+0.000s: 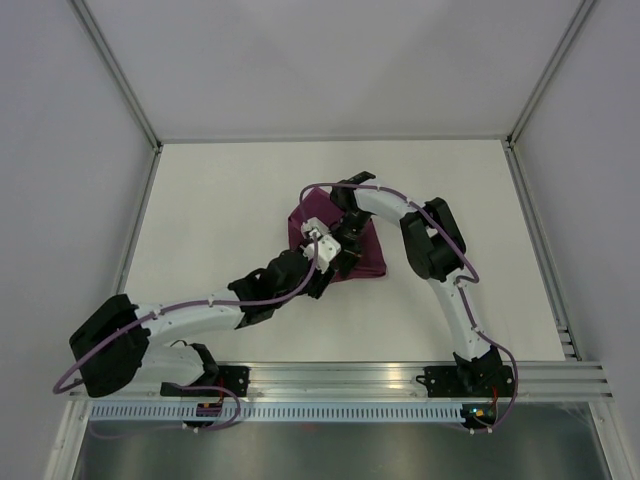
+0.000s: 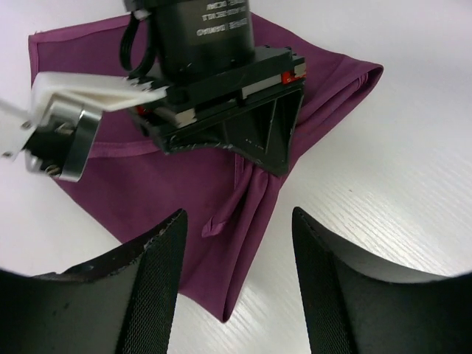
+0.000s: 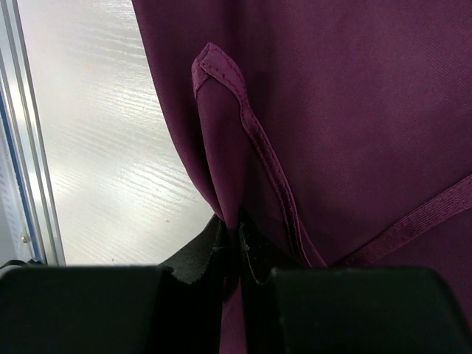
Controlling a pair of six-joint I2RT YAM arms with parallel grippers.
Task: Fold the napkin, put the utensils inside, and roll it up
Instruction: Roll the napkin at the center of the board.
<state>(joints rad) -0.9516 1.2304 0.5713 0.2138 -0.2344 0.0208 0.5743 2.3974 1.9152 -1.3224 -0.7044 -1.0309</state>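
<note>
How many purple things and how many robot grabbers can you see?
purple napkin: 1
robot grippers: 2 (left gripper, open; right gripper, shut on the napkin)
Total: 3

The white, faintly grained worktop (image 1: pixel 230 200) carries the magenta-purple napkin (image 1: pixel 372 260), which lies wrinkled and partly folded just right of its middle.
</note>
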